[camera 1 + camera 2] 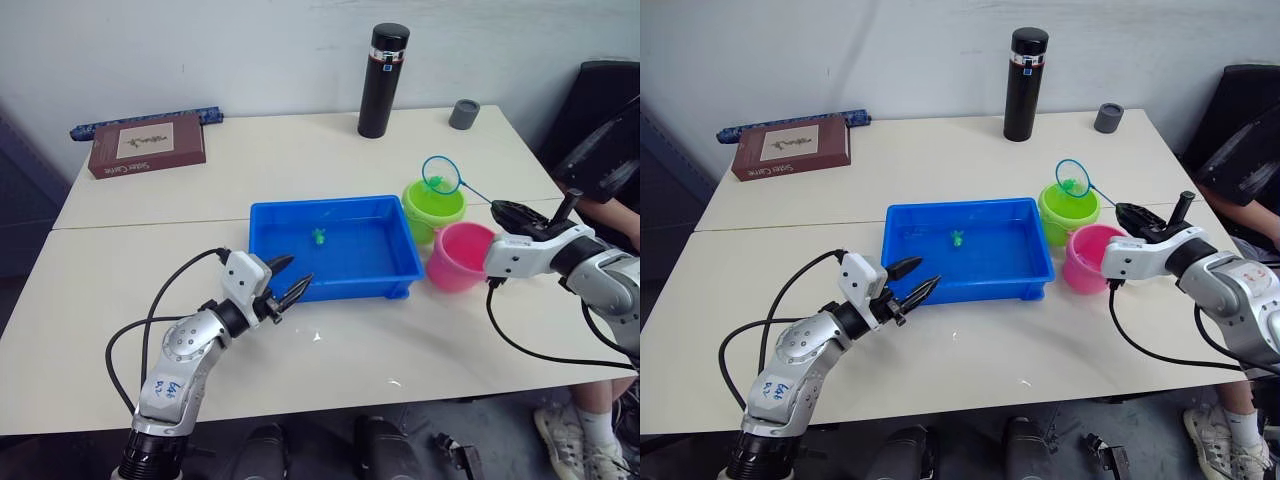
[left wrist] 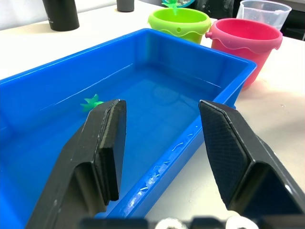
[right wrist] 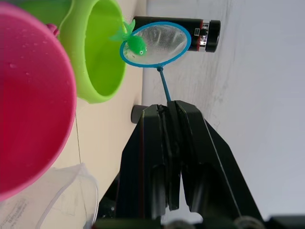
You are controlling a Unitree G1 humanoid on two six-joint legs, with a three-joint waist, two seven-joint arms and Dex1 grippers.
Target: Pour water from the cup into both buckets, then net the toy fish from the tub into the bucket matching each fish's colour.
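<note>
Fish (image 3: 136,44) in right gripper's (image 3: 169,125) net (image 3: 155,44)

L arm reaches fwd low, elbow bent, wrist angled up; left gripper (image 1: 285,282) has fingers (image 2: 107,143) spread apart, nothing between them. R arm comes in from the side, forearm level; right gripper (image 3: 170,143) fingers pressed together on a thin net handle (image 3: 164,87).

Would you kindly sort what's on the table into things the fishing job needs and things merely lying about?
Job:
blue tub
green bucket
pink bucket
measuring cup
net, held in right claw
green fish

Lying about:
black flask
grey cup
book
</note>
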